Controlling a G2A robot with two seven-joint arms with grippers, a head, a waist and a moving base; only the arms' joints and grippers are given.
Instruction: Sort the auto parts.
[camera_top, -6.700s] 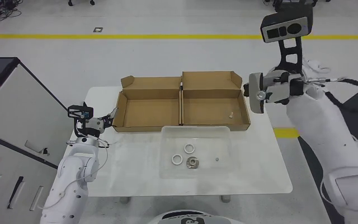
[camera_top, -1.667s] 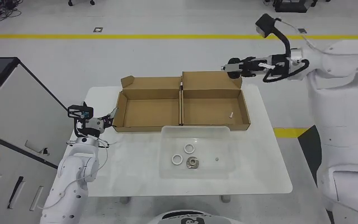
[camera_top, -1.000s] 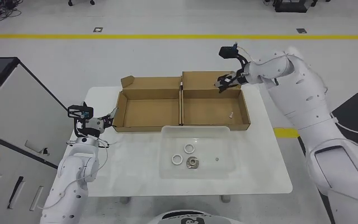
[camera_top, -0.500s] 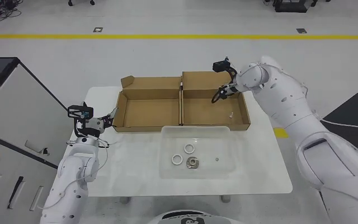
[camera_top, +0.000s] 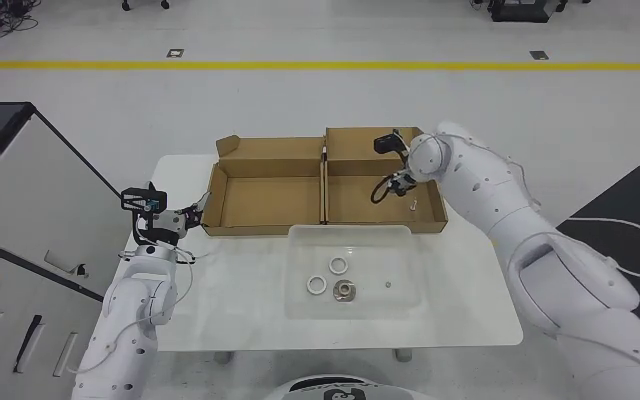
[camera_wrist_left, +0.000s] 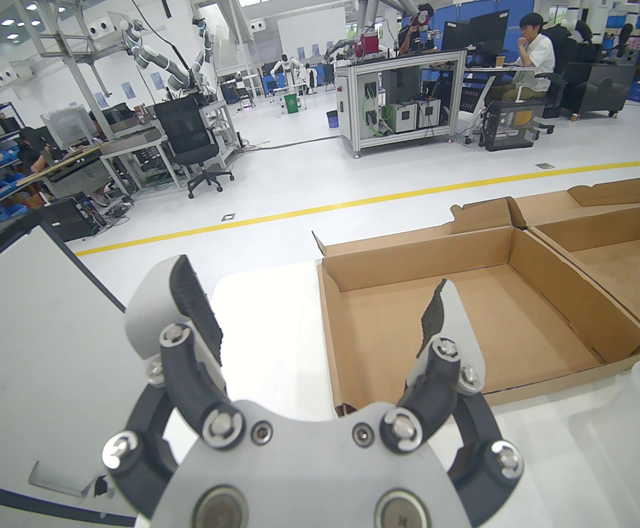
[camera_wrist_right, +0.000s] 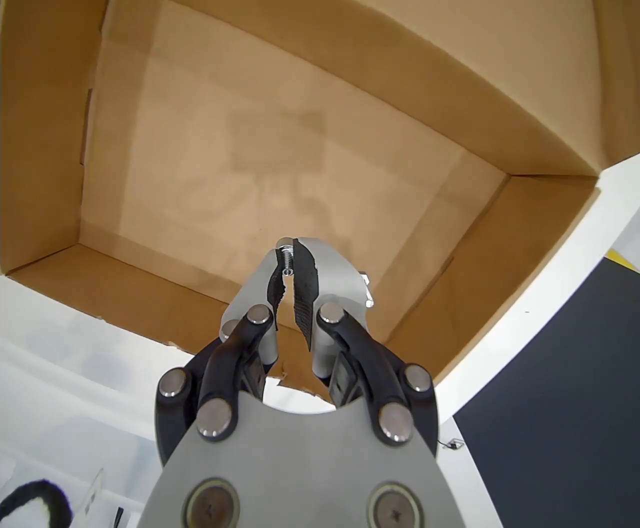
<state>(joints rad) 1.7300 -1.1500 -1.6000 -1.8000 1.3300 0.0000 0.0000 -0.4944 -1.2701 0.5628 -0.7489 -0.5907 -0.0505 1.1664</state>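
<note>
White table (camera_top: 470, 300) is carrying two cardboard boxes side by side along its far edge: the left box (camera_top: 265, 205) and the right box (camera_top: 355, 200). One clear tray (camera_top: 395, 240) is standing just beside their near walls, at the table's middle. Two white rings (camera_top: 340, 266), one round metal part (camera_top: 344, 291) and one small screw (camera_top: 388, 285) are lying in it, I think waiting to be sorted. One lying bolt (camera_top: 412, 207) is resting in the right box by its near right corner, and the right gripper (camera_top: 390, 186) is hanging over that box near it. The left gripper (camera_top: 193, 214) is sitting at the table's left edge, probably to leave the way free.

From the left wrist, the left gripper (camera_wrist_left: 312, 285) is showing its fingers wide apart, holding nothing, facing the left box.

From the right wrist, the right gripper (camera_wrist_right: 285, 252) is pinching one held bolt (camera_wrist_right: 286, 256) at its fingertips above the box floor. Bolts seem to be collecting here, so a release looks near.
</note>
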